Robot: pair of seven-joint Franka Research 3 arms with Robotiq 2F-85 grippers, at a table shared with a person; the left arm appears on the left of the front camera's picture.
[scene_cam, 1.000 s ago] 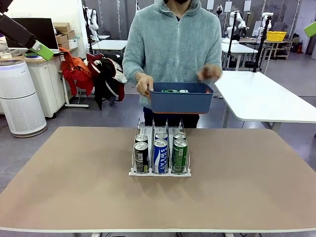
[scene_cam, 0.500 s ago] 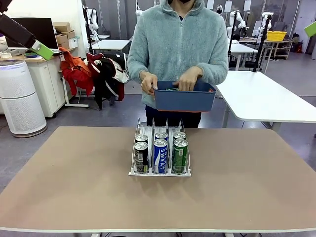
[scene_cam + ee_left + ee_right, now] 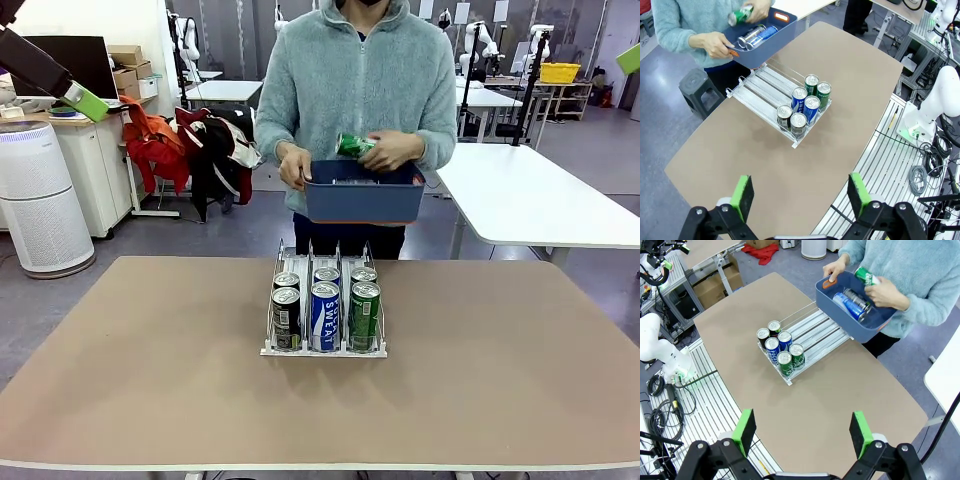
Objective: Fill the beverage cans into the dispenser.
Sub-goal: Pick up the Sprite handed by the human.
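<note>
The dispenser (image 3: 324, 258) stands mid-table with several beverage cans (image 3: 325, 312) at its near end: black in the left lane, blue in the middle, green on the right. Behind the far edge a person holds a blue bin (image 3: 362, 202) with one hand and lifts a green can (image 3: 353, 146) out of it with the other. More cans (image 3: 852, 302) lie in the bin. My left gripper (image 3: 801, 194) hangs open high over the table's left side, and one of its pads (image 3: 86, 101) shows at the upper left. My right gripper (image 3: 802, 432) is open too, high over the right side.
The brown table (image 3: 150, 380) is bare around the dispenser. The rack's rear lanes (image 3: 817, 332) hold nothing. A white table (image 3: 540, 195) stands at the back right, an air purifier (image 3: 40, 195) at the left, and a grey stool (image 3: 699, 89) beside the person.
The person reached into the bin and has raised a green can out of it; the bin shifted slightly left. Both arms have stayed still.
</note>
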